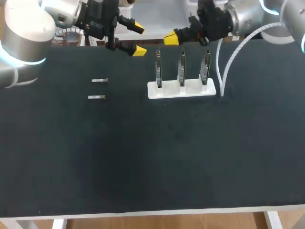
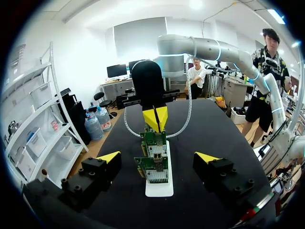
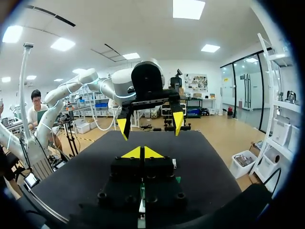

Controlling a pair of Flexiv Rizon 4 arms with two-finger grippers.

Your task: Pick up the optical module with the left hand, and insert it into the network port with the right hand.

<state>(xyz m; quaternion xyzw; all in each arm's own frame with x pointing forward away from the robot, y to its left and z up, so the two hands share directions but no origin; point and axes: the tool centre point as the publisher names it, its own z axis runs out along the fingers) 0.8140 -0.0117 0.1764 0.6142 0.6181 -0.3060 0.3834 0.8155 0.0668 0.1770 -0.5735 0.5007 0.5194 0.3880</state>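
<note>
Black table (image 1: 152,157): two slim silvery optical modules (image 1: 99,80) (image 1: 96,97).

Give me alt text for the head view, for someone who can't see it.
A white holder with three upright circuit boards stands at the back middle of a black table; two small silver optical modules lie flat to its left. Above the far edge, the left tool is open and the right tool shut, both empty.
</note>
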